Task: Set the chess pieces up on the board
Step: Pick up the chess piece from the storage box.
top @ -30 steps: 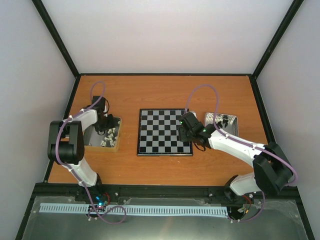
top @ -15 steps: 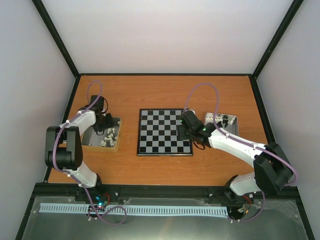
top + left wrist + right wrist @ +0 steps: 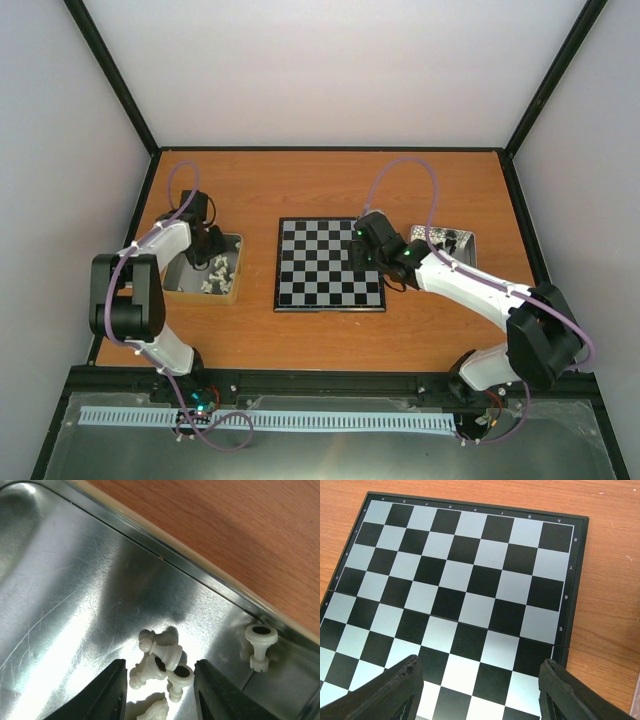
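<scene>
Our left end effector (image 3: 159,692) is partly open inside the shiny metal tin (image 3: 60,590), with a finger on each side of little cream-white chess pieces (image 3: 165,657). Our right end effector (image 3: 480,680) hangs wide open, holding nothing, over the black and grey square chessboard (image 3: 470,580) on the orange wooden bench (image 3: 612,580).

Workcell as I view it from overhead. An orange wood-grain table (image 3: 330,185) fills the floor of the cell, edged by a black frame (image 3: 330,149). Plain pale walls stand at the back (image 3: 340,70), left (image 3: 50,150) and right (image 3: 590,170). A black post (image 3: 110,72) rises at each back corner. Along the near edge, a grey metal sill (image 3: 330,455) carries a white slotted rail (image 3: 350,422). The light is soft and even.
</scene>
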Motion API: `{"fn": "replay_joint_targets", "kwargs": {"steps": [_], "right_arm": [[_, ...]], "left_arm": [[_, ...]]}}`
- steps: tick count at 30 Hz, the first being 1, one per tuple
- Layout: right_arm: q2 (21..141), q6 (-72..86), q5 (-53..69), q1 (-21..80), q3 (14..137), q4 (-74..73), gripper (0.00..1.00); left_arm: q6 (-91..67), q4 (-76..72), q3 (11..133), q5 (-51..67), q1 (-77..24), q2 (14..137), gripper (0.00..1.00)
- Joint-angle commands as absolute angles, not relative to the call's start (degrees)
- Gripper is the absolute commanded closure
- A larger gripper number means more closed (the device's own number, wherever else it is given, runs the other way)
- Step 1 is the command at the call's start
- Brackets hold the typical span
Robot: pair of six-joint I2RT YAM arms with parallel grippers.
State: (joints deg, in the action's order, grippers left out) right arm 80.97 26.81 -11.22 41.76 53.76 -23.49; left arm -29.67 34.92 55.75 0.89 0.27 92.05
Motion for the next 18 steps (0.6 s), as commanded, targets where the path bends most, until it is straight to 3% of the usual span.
{"fn": "replay_joint_targets", "kwargs": {"steps": [1,6,12,18], "right_arm": [[80.92,26.63,-11.49,42.01,54.32,-23.65,0.36],[79.33,26.93,-12.81,42.01,53.03,-23.87,0.36],[78.60,27.91,-12.53,42.02,51.68,-24.15,0.36],[78.58,28.12,-12.35,42.01,50.87,-24.16,0.36]], "left_arm": [[-37.68,34.18,58.32,-0.17,0.50,93.54,0.65],[-34.14,32.79,55.93,3.52,0.51,93.22,0.65],[-28.18,34.41,54.24,1.22,0.50,92.34,0.82],[-25.56,34.93,54.77,-1.02,0.51,92.73,0.78]]}}
